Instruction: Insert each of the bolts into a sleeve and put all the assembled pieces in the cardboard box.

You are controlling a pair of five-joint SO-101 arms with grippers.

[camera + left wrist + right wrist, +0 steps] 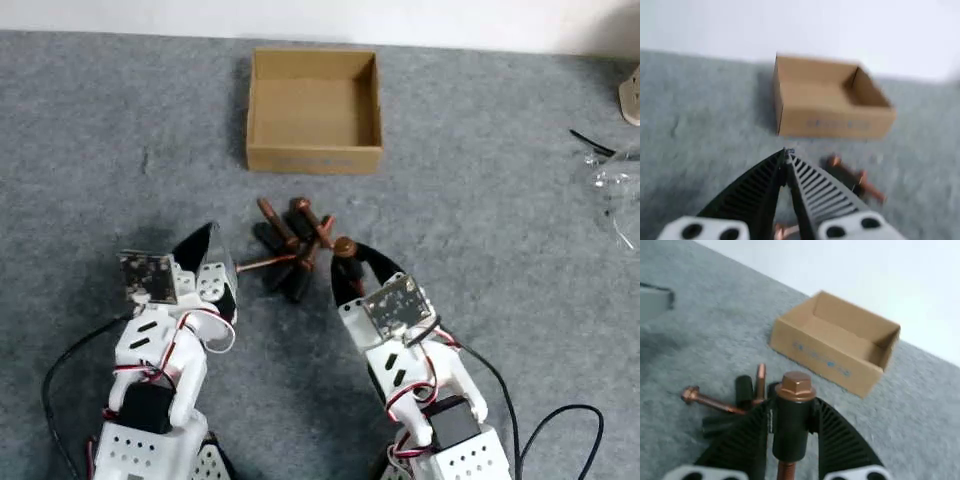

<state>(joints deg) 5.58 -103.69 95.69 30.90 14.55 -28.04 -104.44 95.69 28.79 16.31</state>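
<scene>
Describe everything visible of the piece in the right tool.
The assembled piece is a copper-coloured hex-head bolt seated in a black cylindrical sleeve, head resting on the sleeve's top, bare shank poking out the other end. The right tool clamps it between ribbed black fingers, short of the cardboard box.

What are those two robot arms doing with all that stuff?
Their job is to push copper bolts into black sleeves, then box them. The right gripper is clamped on a sleeve with a bolt through it. The left gripper is shut beside the pile of loose bolts and sleeves. The cardboard box is empty so far.
</scene>
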